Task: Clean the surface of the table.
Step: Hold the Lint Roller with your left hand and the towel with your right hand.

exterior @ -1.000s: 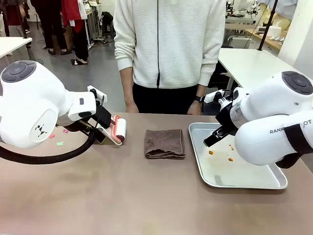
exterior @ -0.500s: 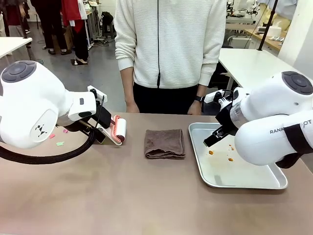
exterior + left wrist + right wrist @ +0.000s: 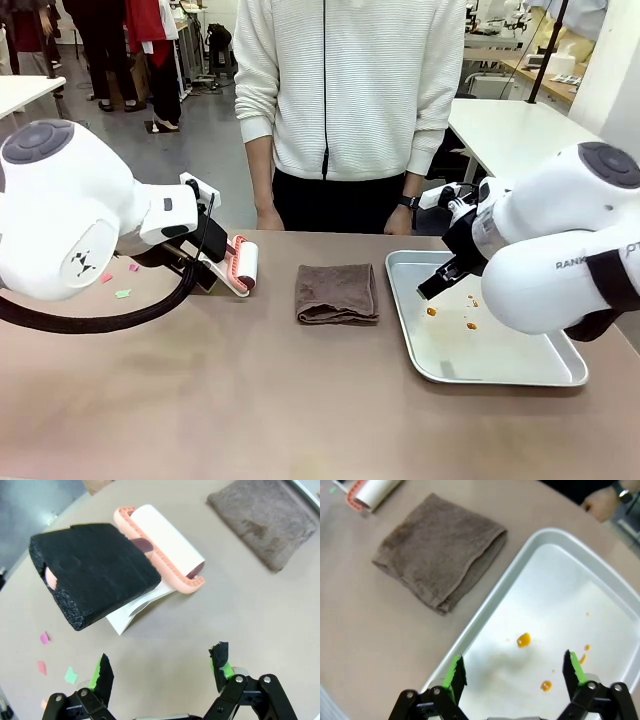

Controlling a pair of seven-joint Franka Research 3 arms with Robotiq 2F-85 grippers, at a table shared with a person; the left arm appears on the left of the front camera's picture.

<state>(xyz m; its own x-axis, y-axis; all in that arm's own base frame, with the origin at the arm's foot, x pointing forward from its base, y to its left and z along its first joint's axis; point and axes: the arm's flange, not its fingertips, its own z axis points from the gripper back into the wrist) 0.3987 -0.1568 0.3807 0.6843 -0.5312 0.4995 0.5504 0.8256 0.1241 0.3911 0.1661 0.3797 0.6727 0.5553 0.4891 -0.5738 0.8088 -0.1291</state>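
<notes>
Taupe bench [image 3: 200, 400] spreading across the lower frame of the front view. Folded brown towel [image 3: 337, 293] lying at its centre; metal tray [image 3: 510, 350] sitting at lower right, carrying orange crumbs [image 3: 432, 311]. Lint roller [image 3: 243, 265] resting left of centre, paper scraps [image 3: 122, 293] lying at far left. Robot's left hand [image 3: 162, 662] hovering near the roller, jaws standing wide apart, gripping nothing. Robot's right hand [image 3: 512, 665] hanging over the tray, likewise gaping, empty.

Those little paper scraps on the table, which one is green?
The green scrap is the one nearest the robot's side of the table. The pink scraps beside it lie a little farther back.
</notes>
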